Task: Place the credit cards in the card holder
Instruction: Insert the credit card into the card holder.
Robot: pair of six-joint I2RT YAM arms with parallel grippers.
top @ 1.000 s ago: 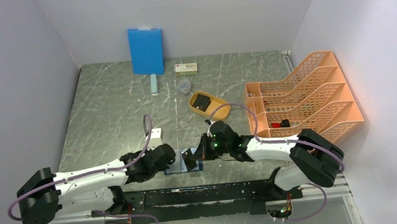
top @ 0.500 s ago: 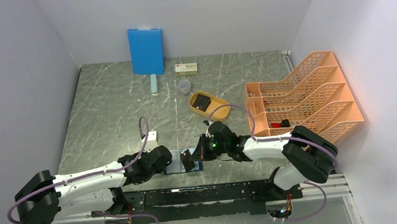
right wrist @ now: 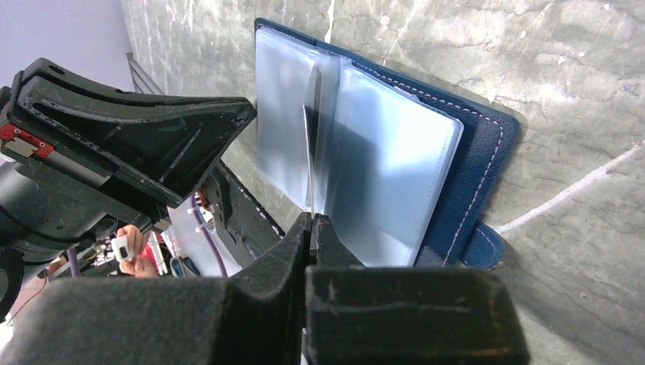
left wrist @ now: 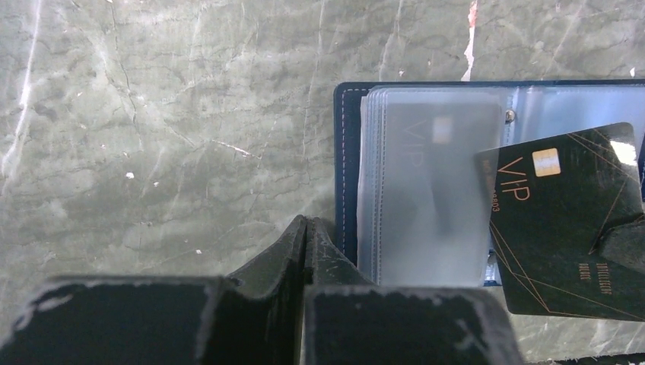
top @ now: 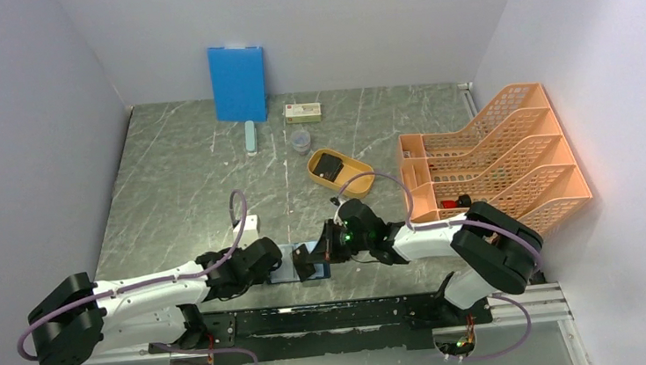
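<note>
White arm links (top: 148,293), chunky black joints (top: 63,324), looping purple cables (top: 237,216); scuffed black fingers (left wrist: 258,281) on the left end effector (left wrist: 306,224).

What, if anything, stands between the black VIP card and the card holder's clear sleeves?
Nothing visible does. The right gripper, shut on the black VIP card, holds it at the clear sleeves of the open card holder, its edge between two pages. The left gripper is shut beside the holder's outer edge, away from the card.
</note>
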